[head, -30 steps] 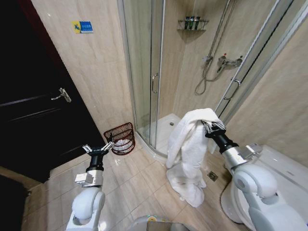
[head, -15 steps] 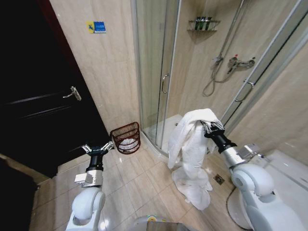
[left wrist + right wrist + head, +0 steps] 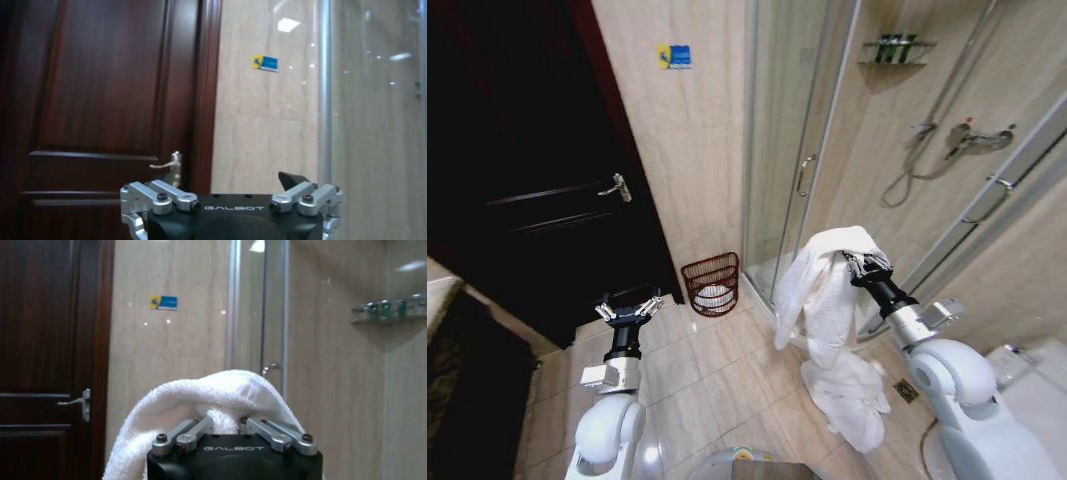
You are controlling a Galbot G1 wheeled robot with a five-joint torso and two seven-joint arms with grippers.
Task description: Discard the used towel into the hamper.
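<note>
The right gripper (image 3: 855,264) is raised on the right side of the scene, its fingers pinched together on a fold of the white towel (image 3: 827,300). The towel drapes over the gripper and hangs down in a long fall, its lower end above another towel bunched on the tiled floor (image 3: 717,370) near the robot. In the right wrist view the towel (image 3: 193,405) humps over the closed fingers (image 3: 190,432).

The left gripper (image 3: 627,308) is held up on the left, fingers spread wide and holding nothing; the left wrist view shows it (image 3: 230,200) facing the dark wooden door (image 3: 100,115).

The hamper (image 3: 711,285) stands on the floor farther off, against the beige wall between the door (image 3: 537,180) and the glass shower cabin (image 3: 797,150), well apart from both grippers. Something white lies inside it.
</note>
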